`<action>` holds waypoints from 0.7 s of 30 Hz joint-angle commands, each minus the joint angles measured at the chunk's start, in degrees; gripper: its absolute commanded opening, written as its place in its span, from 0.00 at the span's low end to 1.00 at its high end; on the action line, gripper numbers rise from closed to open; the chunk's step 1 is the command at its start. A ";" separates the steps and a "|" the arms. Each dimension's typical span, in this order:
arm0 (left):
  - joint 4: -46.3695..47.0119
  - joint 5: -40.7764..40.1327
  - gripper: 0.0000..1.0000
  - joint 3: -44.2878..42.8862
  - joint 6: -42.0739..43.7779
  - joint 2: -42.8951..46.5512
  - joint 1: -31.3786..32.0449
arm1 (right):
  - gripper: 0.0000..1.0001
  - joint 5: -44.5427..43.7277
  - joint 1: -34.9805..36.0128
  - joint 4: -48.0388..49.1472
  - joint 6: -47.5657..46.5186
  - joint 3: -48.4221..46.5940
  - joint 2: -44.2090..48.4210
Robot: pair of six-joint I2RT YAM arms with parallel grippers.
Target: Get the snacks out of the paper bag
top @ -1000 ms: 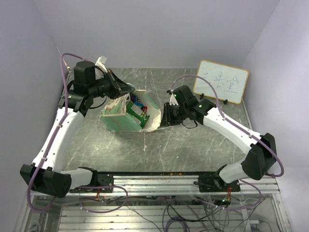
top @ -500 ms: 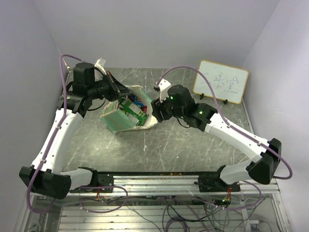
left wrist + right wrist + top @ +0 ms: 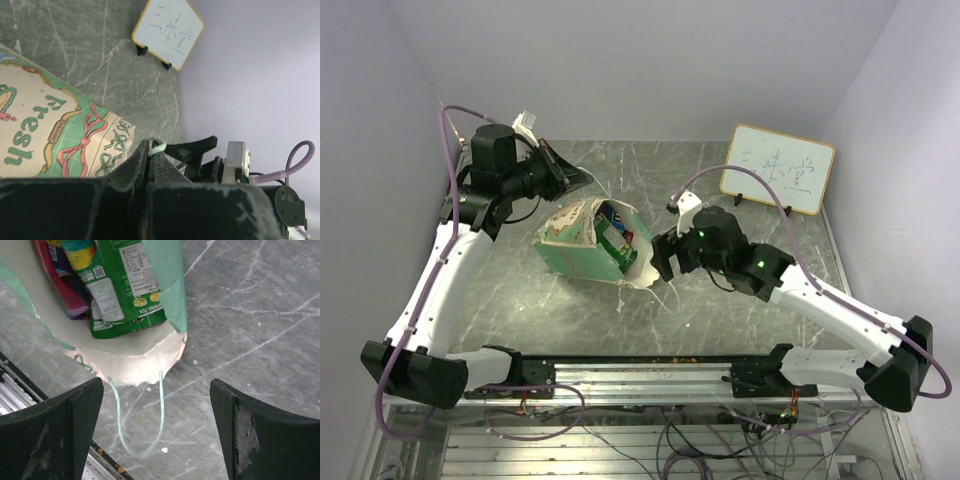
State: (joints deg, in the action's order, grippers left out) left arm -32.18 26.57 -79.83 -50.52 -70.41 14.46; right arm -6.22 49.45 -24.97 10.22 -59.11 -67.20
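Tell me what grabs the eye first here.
The mint-green bag lies tipped mid-table, its mouth facing the open right gripper and showing bright snacks inside. The left gripper, at the back left, is shut on the bag's string handle. A whiteboard stands at the back right.

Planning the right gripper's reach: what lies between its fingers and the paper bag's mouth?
In the right wrist view, only the paper bag's thin string handle loops on bare table before the right gripper.
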 commanded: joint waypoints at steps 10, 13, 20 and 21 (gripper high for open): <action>0.64 4.25 0.07 -0.56 -1.03 -1.90 0.22 | 0.64 16.59 0.14 23.16 -11.50 7.60 0.20; -1.63 4.03 0.07 -0.31 0.72 -1.95 0.22 | 0.60 17.41 0.12 31.86 -14.30 11.38 -1.30; -5.77 1.66 0.07 -2.45 -0.28 -2.65 0.22 | 0.49 17.77 0.13 37.89 -19.54 11.97 -8.97; -6.30 1.55 0.07 -3.42 0.05 -2.89 0.22 | 0.49 18.12 0.14 38.91 -20.07 11.97 -10.01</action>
State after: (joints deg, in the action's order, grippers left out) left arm -36.03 28.67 -79.35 -50.13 -72.62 14.48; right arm 10.07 49.56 7.22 -5.21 -46.26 -74.26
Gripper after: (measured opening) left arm 0.083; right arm 0.501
